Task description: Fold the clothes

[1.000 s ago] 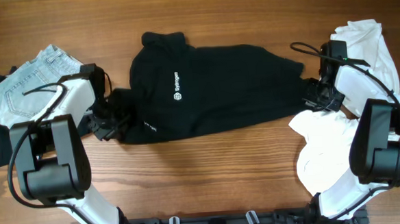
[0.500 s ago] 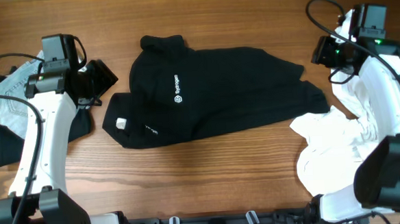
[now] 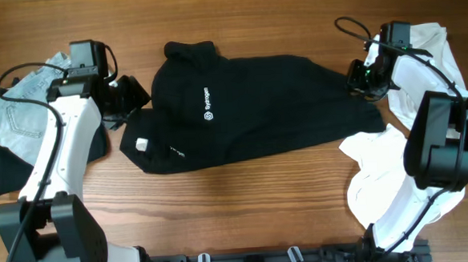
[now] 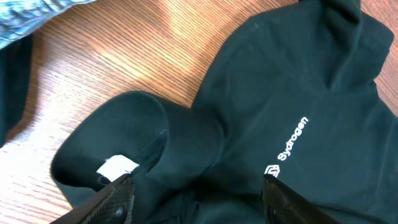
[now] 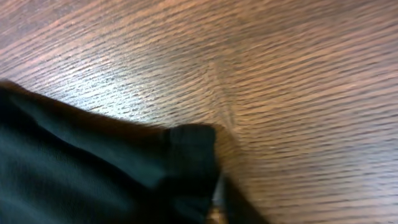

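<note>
The black top (image 3: 249, 106) lies spread across the middle of the surface (image 3: 246, 202), its collar toward the left, its white logo (image 3: 207, 104) facing up and one sleeve (image 4: 124, 134) folded in at its far edge. The left end effector (image 4: 196, 186) hangs over the collar, fingers spread with nothing between them. The right end effector (image 3: 360, 78) sits at the top's right end beside a white garment (image 3: 381, 179); I cannot tell whether it is pressed together or pinching fabric.
</note>
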